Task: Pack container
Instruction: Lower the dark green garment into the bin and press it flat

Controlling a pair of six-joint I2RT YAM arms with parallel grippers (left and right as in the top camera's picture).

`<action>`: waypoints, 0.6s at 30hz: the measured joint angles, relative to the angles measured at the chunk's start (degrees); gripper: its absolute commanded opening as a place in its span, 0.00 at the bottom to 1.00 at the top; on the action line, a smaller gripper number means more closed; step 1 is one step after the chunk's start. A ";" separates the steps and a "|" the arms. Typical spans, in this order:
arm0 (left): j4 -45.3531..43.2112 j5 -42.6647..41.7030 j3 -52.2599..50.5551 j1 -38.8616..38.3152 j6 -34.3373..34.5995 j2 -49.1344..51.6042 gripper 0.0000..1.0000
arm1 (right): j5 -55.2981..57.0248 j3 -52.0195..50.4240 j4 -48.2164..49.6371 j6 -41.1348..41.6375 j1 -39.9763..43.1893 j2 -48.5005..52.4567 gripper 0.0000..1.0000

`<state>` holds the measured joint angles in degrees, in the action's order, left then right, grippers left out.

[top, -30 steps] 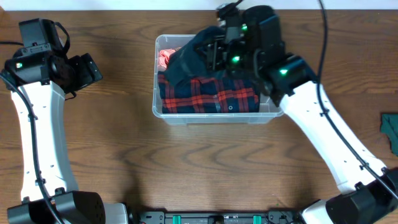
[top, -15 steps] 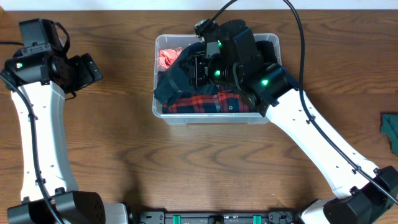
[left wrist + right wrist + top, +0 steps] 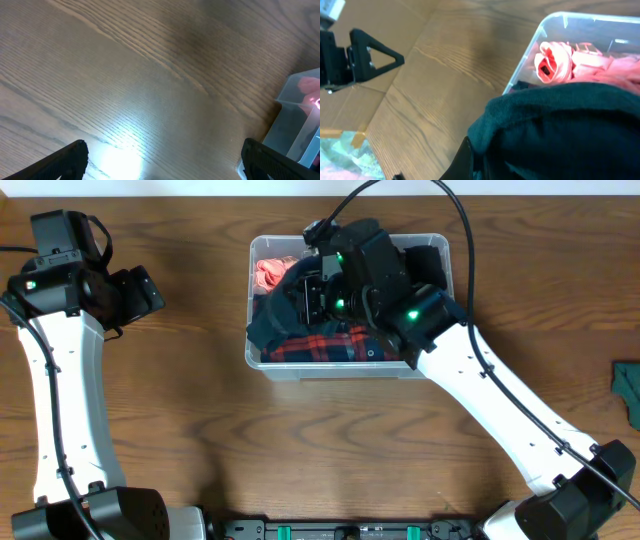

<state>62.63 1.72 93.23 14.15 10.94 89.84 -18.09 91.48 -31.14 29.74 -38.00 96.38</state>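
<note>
The clear plastic container (image 3: 249, 330) stands at the table's top centre. It holds a red plaid shirt (image 3: 330, 345) and a pink cloth (image 3: 268, 272). My right gripper (image 3: 312, 295) is over the container's left half, shut on a dark teal garment (image 3: 275, 315) that drapes over the plaid shirt. In the right wrist view the garment (image 3: 560, 130) fills the lower right around the gripper (image 3: 480, 160), with the container's rim (image 3: 540, 35) and the pink cloth (image 3: 555, 60) beyond. My left gripper (image 3: 140, 292) is open and empty, left of the container. It also shows in the left wrist view (image 3: 162, 160), above bare wood.
A teal cloth (image 3: 628, 390) lies at the table's right edge. The container's corner (image 3: 300, 115) shows at the right of the left wrist view. The left arm's gripper (image 3: 365, 60) appears at the top left of the right wrist view.
My right arm has moved left over the container with the dark teal garment, which now covers more of the plaid shirt's left side. The left arm has not moved.
</note>
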 measured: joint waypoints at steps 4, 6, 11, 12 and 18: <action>0.02 0.00 0.00 0.00 0.00 0.00 0.98 | 1.81 0.00 -2.51 -0.02 -0.13 0.00 0.15; 0.04 0.00 0.00 0.00 0.00 0.00 0.98 | 2.97 0.00 -4.09 0.04 -0.13 0.00 0.36; 0.07 0.00 0.00 0.00 0.00 0.00 0.98 | 6.78 0.00 -7.69 -1.75 -0.17 0.00 0.60; 0.04 0.00 0.00 0.00 0.00 0.00 0.98 | 7.56 0.00 -8.13 -2.40 -0.15 0.00 0.60; 0.02 0.00 0.00 0.00 0.00 0.00 0.98 | 10.60 0.00 -8.50 -10.10 0.57 0.00 0.40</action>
<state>62.65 1.72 93.23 14.15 10.94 89.84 -7.49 91.48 -39.64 19.64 -37.43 96.38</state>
